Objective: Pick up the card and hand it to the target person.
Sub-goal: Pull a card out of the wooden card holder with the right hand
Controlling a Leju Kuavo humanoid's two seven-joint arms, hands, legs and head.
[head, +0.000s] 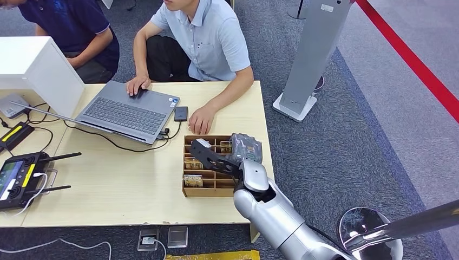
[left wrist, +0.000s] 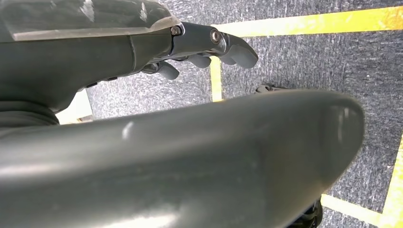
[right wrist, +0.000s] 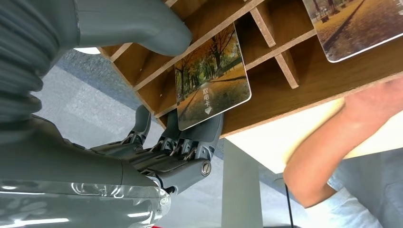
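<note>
Card [right wrist: 212,81]: a picture card printed with an autumn tree-lined path, standing tilted in a compartment of the wooden box; the right hand's thumb lies over its upper edge and the dark fingers sit behind its lower edge, so the hand is around it but not yet closed on it while it is still inside the box.
Wooden box [head: 221,184]: a shallow tray split into small compartments, lying at the near right corner of the tabletop; other picture cards [head: 193,181] sit in its left compartments.
Right hand [head: 208,153]: reaches over the box from the silver arm, fingers pointing nearly level, at the box's right side.
Left hand [left wrist: 209,47]: hangs above grey carpet with yellow floor lines, fingers open, holding nothing.
Tabletop [head: 124,184]: light wood, carrying an open grey laptop [head: 127,111], a small black device [head: 181,113] beside it, black cables and a remote controller [head: 19,179] at the left edge.
Person [head: 208,38]: in a light blue shirt, sitting at the far side, one hand on the laptop, the other hand [head: 201,120] resting on the tabletop just beyond the box.
Second person [head: 81,27]: in a dark blue shirt, at the far left.
</note>
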